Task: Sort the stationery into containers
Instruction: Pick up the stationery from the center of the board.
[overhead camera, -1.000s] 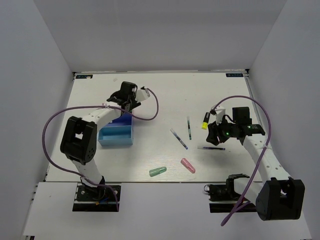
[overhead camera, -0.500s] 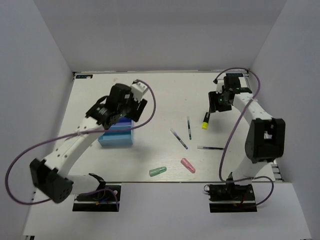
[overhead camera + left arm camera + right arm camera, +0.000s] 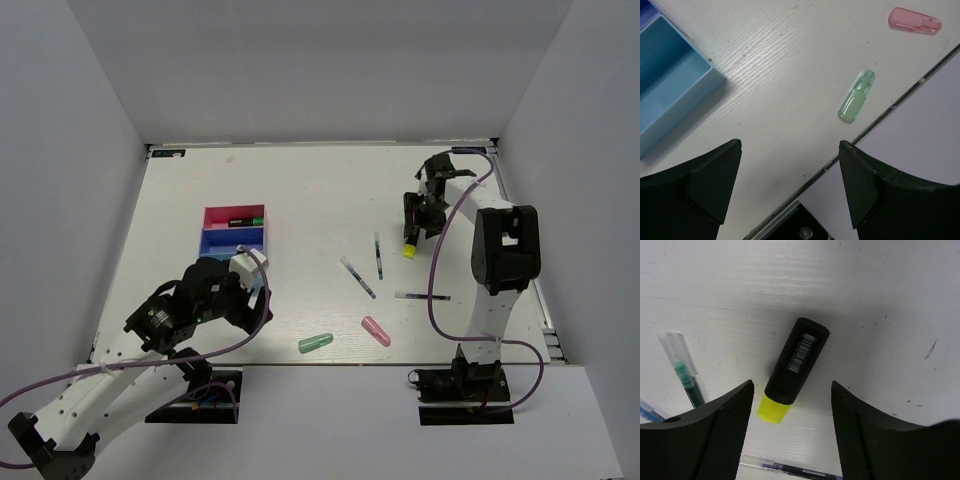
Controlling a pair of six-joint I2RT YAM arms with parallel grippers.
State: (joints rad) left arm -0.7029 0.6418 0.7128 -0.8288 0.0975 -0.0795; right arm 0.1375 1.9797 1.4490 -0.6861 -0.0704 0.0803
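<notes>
Left gripper [image 3: 789, 146], jaws apart, is hovering by the desk's [image 3: 320, 190] near edge beside a translucent green plastic capsule [image 3: 856, 95]; right gripper [image 3: 791, 386], also spread, is hovering over a stubby yellow-capped black marker [image 3: 797, 359].

Left wrist view: I've got the light blue bin [image 3: 670, 85] cut off at ten o'clock; right wrist view, purple pen [image 3: 790, 470] partly lost at six o'clock, a blue pen [image 3: 649, 409] barely showing at eight

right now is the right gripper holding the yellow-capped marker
No, the yellow-capped marker lies flat on the table inside the open right gripper, with a bare gap on each side.
</notes>
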